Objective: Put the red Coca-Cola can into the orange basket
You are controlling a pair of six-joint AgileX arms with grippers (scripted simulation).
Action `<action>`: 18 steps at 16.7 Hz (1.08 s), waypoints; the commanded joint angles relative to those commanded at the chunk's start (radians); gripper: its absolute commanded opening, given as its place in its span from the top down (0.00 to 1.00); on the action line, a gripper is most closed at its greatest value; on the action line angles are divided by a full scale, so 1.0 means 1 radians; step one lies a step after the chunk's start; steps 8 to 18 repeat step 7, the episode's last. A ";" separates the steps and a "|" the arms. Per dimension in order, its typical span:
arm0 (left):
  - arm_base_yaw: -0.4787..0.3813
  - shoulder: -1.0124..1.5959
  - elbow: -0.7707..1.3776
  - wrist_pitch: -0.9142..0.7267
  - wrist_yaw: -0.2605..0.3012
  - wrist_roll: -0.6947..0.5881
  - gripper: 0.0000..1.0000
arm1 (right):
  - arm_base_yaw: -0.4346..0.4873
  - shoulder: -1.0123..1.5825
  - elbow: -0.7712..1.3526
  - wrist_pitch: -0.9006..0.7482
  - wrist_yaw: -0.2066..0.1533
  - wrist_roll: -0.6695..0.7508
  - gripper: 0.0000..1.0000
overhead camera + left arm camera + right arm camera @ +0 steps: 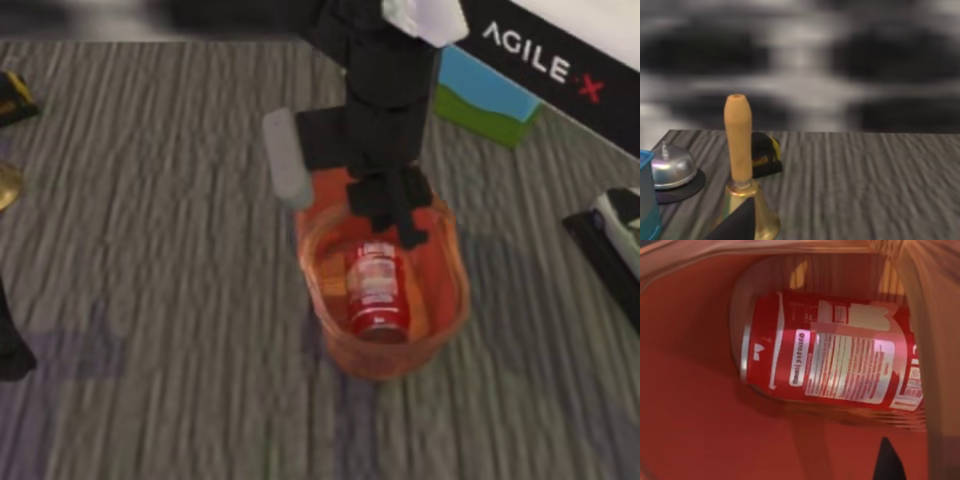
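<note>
Small red aluminium Coca-Cola can [378,291] lies on its side on the slatted bottom of the oval orange woven basket [448,310], mid-table; placing looks done, only arm retreat left. Right gripper [395,215] hangs over the basket's far rim, just above the can and apart from it, fingers spread and empty. Left arm parked at the left edge; its fingers' state cannot be told.
</note>
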 joint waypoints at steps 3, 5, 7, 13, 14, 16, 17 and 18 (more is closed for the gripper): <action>0.000 0.000 0.000 0.000 0.000 0.000 0.00 | -0.013 0.007 0.117 -0.106 0.000 -0.016 1.00; 0.000 0.000 0.000 0.000 0.000 0.000 0.00 | -0.020 0.008 0.174 -0.160 0.000 -0.024 1.00; 0.000 0.000 0.000 0.000 0.000 0.000 0.00 | -0.023 0.007 0.188 -0.174 0.000 -0.027 1.00; 0.000 0.000 0.000 0.000 0.000 0.000 0.00 | -0.023 0.007 0.188 -0.174 0.000 -0.027 1.00; 0.000 0.000 0.000 0.000 0.000 0.000 0.00 | -0.023 0.007 0.188 -0.174 0.000 -0.027 1.00; 0.000 0.000 0.000 0.000 0.000 0.000 0.00 | -0.023 0.007 0.188 -0.174 0.000 -0.027 1.00; 0.000 0.000 0.000 0.000 0.000 0.000 0.00 | -0.023 0.007 0.188 -0.174 0.000 -0.027 1.00; 0.000 0.000 0.000 0.000 0.000 0.000 0.00 | -0.023 0.007 0.188 -0.174 0.000 -0.027 1.00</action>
